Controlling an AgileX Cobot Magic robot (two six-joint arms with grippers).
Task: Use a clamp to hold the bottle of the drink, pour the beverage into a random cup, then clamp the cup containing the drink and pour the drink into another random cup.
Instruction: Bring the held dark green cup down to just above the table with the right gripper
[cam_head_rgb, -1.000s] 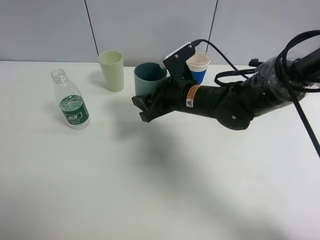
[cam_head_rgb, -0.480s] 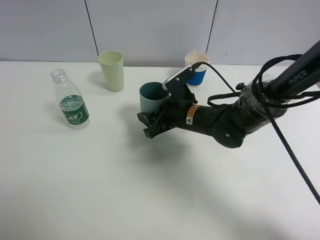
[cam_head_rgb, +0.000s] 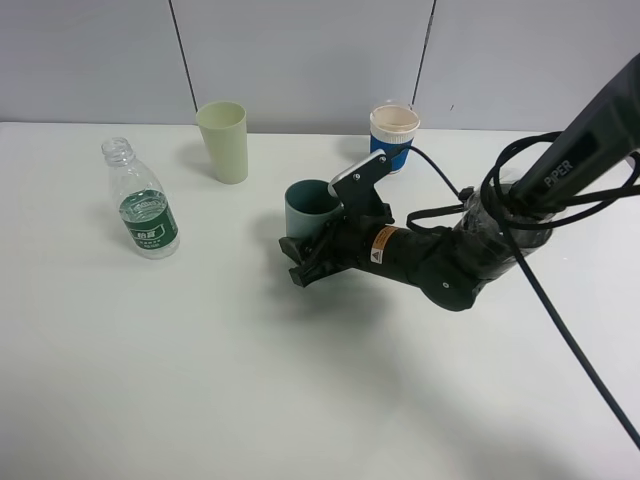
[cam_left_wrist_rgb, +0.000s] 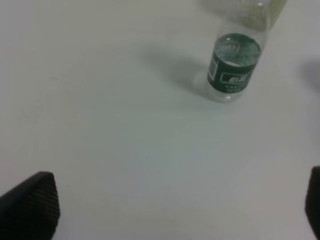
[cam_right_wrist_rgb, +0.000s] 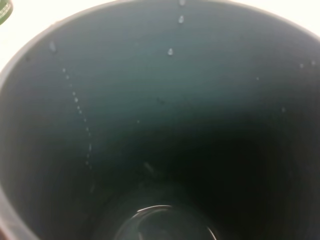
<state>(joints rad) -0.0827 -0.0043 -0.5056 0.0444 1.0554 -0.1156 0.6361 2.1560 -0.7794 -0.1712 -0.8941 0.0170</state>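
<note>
Exterior high view: the right gripper (cam_head_rgb: 300, 262) is gripping the teal cup (cam_head_rgb: 310, 206), jaws closed around its lower wall, the cup sitting upright near the table's (cam_head_rgb: 200, 380) middle. The right wrist camera is looking straight down into it: droplets streaking the inner wall, a small pool glinting at the bottom. The pale green cup (cam_head_rgb: 224, 141) is standing far and to the left of the gripper, the blue paper cup (cam_head_rgb: 393, 136) far and slightly right; both look within this arm's reach. The uncapped water bottle (cam_head_rgb: 140, 199) is standing upright at far left. The left gripper (cam_left_wrist_rgb: 165, 200) is showing wide-apart fingertips, holding nothing, looking toward that bottle.
</note>
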